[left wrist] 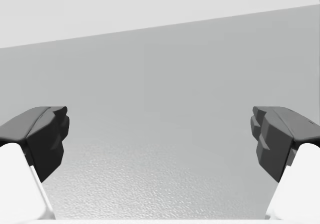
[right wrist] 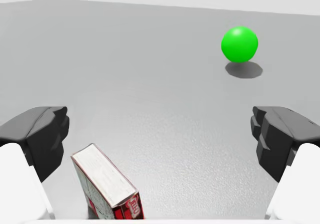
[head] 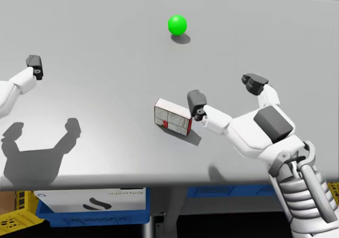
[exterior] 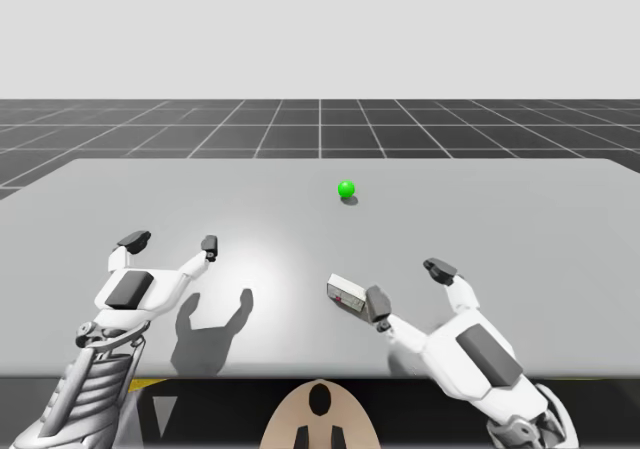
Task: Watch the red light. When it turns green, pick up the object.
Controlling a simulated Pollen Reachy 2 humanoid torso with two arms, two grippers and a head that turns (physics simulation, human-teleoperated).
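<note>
The grey table is the biggest thing before us, and the white and red box rests on it, on our side of the middle. We place everything else from that box.

Under the table's near edge, closer to us than the box and off towards our left, sits a blue crate.

Our right arm comes in from the box's right. Our right gripper is spread wide above the table. In the head view one finger stands just beside the box's right end; we cannot tell whether it touches. The other finger is well apart from the box, further right. In the right wrist view the box lies between the open fingers of that gripper, close to one of them and far from the other, so nothing is grasped.

Our left gripper hovers well to the left of the box, its fingers also spread wide. In the left wrist view the gripper has bare table ahead of it and holds nothing.

The light, a small green ball, sits on the table beyond the box, well apart from it. In the right wrist view it glows green ahead of the gripper, towards the finger far from the box.
</note>
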